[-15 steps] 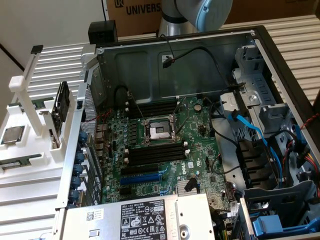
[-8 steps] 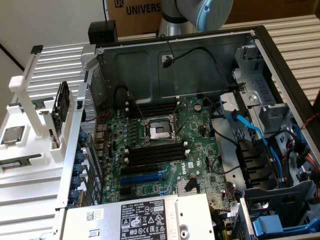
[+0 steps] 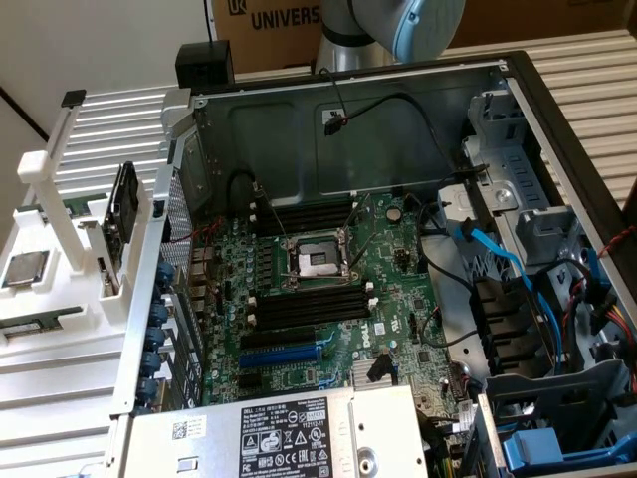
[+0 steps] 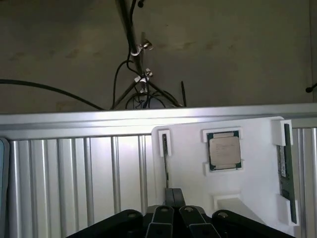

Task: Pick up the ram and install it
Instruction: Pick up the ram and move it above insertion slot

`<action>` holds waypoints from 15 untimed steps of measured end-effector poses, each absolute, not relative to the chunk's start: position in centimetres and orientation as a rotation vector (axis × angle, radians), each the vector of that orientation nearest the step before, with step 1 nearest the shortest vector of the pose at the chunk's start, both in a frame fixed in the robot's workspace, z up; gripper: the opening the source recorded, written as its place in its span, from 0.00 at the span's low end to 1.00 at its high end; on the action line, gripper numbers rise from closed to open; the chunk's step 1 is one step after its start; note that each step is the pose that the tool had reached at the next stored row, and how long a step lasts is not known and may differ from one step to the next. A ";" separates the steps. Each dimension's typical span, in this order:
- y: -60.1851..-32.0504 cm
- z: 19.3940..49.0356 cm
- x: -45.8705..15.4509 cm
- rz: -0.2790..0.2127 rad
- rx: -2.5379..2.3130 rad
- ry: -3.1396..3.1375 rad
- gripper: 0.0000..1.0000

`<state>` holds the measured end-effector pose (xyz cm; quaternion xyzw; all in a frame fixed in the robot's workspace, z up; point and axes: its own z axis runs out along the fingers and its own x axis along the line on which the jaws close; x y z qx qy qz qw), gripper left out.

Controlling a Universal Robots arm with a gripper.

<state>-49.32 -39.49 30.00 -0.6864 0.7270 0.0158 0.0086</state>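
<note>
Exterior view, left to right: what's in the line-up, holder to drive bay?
processor chip → upright dark card → processor socket → blue cable

The robot arm (image 3: 393, 25) is cut off by the exterior view's top edge. The jaws are cut off by the wrist view's edge, and they hide one end of a thin dark stick (image 4: 165, 158) in the white holder (image 4: 252, 183). The ends of the ram (image 4: 284, 168) are tucked behind the holder's clips. The print on the chip (image 4: 224, 151) is too small to read.
</note>
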 end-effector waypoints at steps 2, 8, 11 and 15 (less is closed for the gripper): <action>-40.0 29.7 -49.3 0.052 -2.144 2.271 0.11; -40.4 28.5 -48.9 0.052 -2.143 2.270 0.11; -40.5 27.9 -48.7 0.052 -2.143 2.270 0.11; -40.6 27.4 -48.6 0.052 -2.143 2.270 0.11</action>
